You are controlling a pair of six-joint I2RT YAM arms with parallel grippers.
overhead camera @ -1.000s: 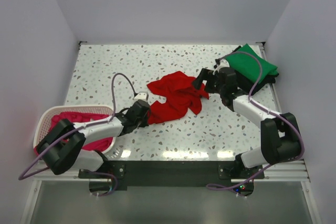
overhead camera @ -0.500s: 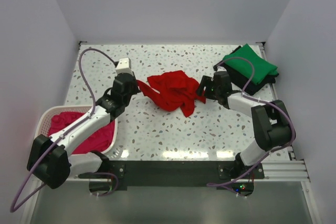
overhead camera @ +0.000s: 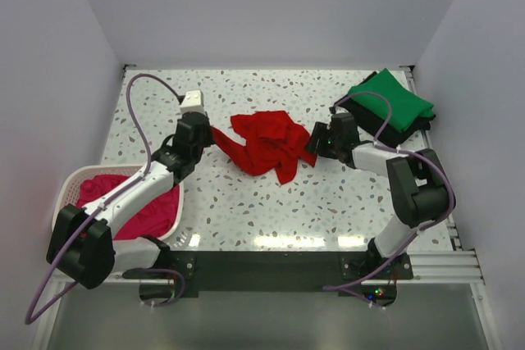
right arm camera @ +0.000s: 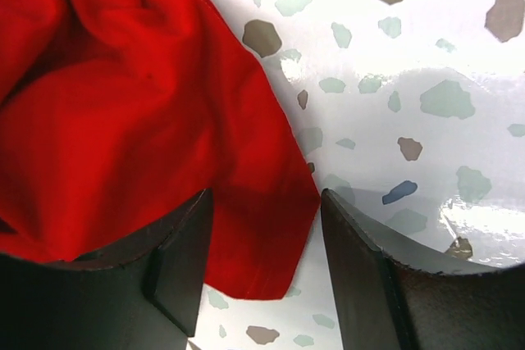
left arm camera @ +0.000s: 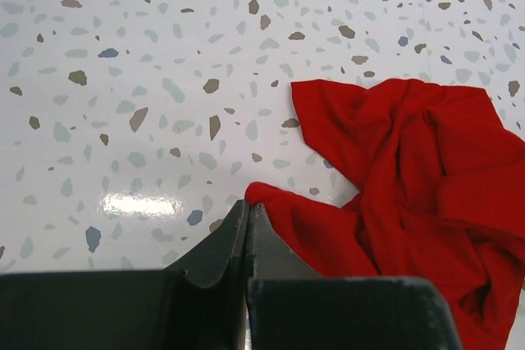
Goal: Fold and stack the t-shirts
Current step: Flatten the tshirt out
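Four t-shirts on show! One red t-shirt point(overhead camera: 267, 143), crumpled. One green t-shirt point(overhead camera: 392, 100), right of the red one and farther back. One black t-shirt point(overhead camera: 423, 124), peeking out under the green. One magenta t-shirt point(overhead camera: 156, 215), left of the red one and nearer. One basket point(overhead camera: 98, 170), white lattice, holding that magenta. Two pincers: left pincer point(left arm camera: 248, 211) at the red t-shirt's left edge, right pincer point(right arm camera: 264, 198) at its right edge. One speckled desk point(overhead camera: 271, 202).

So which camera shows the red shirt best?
Top external: the whole crumpled red t-shirt is visible. Left wrist shows part of it, a corner pinched in the left gripper; right wrist shows another part, its edge between the right gripper's open fingers.
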